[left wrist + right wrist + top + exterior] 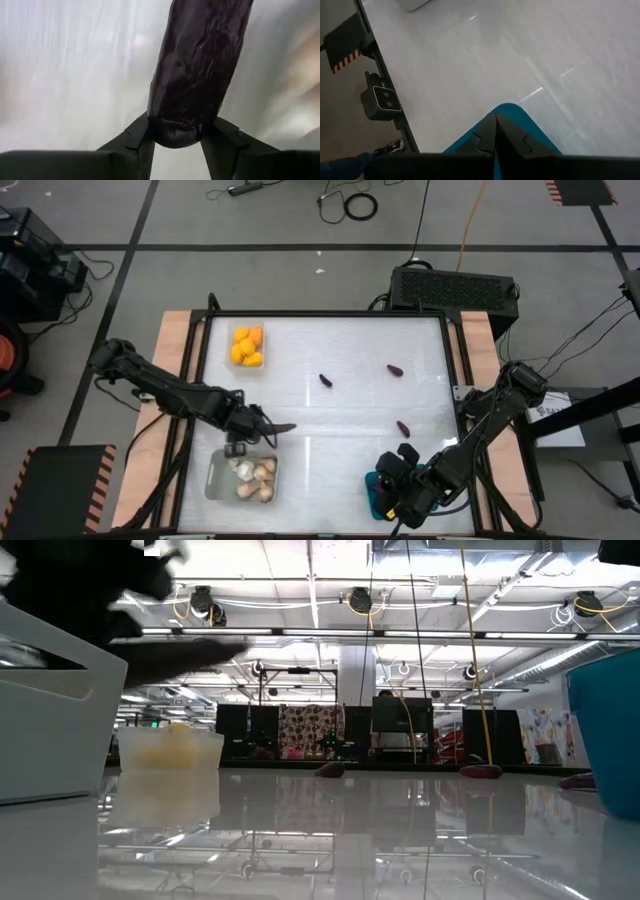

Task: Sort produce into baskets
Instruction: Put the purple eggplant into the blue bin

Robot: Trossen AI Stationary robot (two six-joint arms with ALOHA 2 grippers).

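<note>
My left gripper (262,426) is shut on a long dark purple eggplant (281,427) just above the translucent greyish tray (214,480), which holds beige bulbs (255,478). In the low view the eggplant (185,652) hangs over that tray's wall (50,730). My right gripper (495,131) is shut over the rim of the teal basket (511,113) at the near right (376,492). Three tiny eggplants lie on the table (326,380) (396,370) (403,428). Orange fruits (247,346) fill the small clear tray (170,750). My left gripper pinches the eggplant's near end (175,131) between its two fingers (142,142). The fingers point nearly straight down, across the eggplant. The eggplant sticks out past the fingertips toward the table's right, lifted clear of the table. My right gripper's shut fingers stand over the teal basket's rim; I cannot tell whether they touch it.
The white table (340,410) is bare in its middle between the scattered eggplants. A black box (455,288) stands beyond the far right edge. Wooden strips (172,350) run along both sides.
</note>
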